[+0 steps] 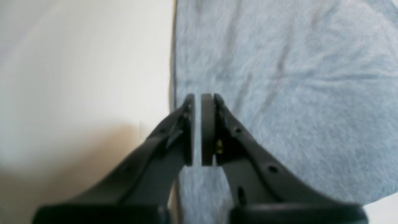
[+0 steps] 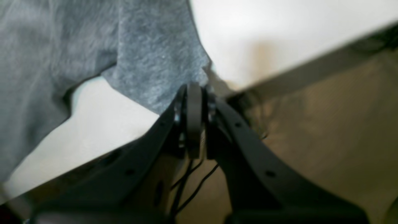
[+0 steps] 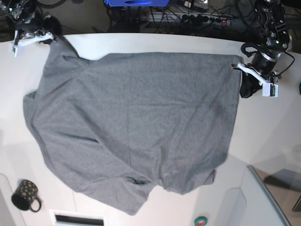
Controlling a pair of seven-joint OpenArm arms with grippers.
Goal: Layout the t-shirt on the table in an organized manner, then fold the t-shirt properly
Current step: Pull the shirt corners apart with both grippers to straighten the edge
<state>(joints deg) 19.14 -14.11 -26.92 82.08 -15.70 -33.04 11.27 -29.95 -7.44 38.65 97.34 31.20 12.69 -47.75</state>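
T-shirt (image 3: 136,127) spread on counter (image 3: 268,136), near hem still rumpled | right tool (image 2: 194,90) clamped on far corner; left tool (image 1: 202,99) hovering over side edge | folding not yet begun

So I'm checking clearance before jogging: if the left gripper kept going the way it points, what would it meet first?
Probably the t-shirt: the left gripper, jaws nearly shut, points along the shirt's edge beside the bare table; depth is unclear.

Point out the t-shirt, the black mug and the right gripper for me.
t-shirt (image 3: 136,117): base view, middle of the grey body panel.
black mug (image 3: 24,194): base view, its dotted side wall.
right gripper (image 2: 194,90): right wrist view, tips closed on the t-shirt's edge.
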